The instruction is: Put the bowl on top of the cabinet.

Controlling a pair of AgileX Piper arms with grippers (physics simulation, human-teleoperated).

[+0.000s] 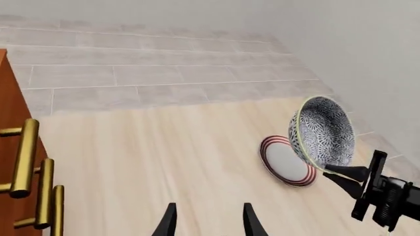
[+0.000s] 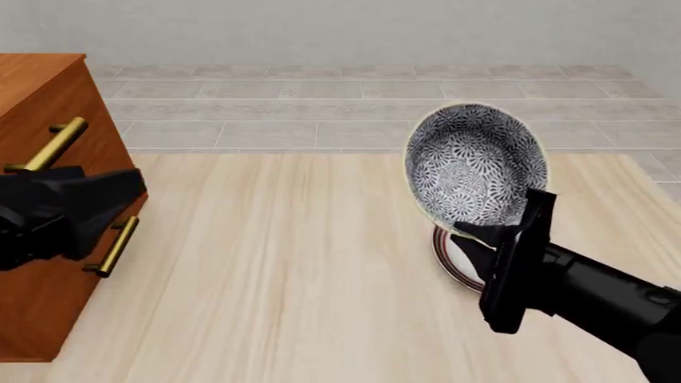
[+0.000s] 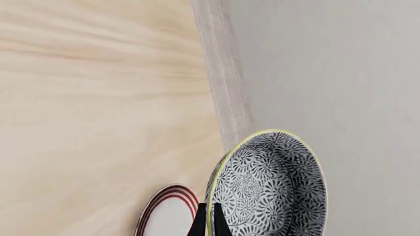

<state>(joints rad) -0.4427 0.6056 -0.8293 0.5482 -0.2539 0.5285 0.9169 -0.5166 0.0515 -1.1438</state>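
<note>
One round deep bowl (image 2: pixel 476 165), dense black-and-white floral pattern, thin cream rim: tipped on edge, raised above red-ringed white plate (image 2: pixel 455 255), well apart from reddish-brown wooden cabinet (image 2: pixel 43 104). Pinched at rim by right gripper (image 2: pixel 481 233). Risks: thin rim grip slipping in transit; collision with empty, parted left gripper (image 1: pixel 206 221).

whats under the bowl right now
The bowl, tilted and clamped at its rim by the right hand, hangs over a red-ringed plate. The hand and bowl hide part of the plate.
</note>
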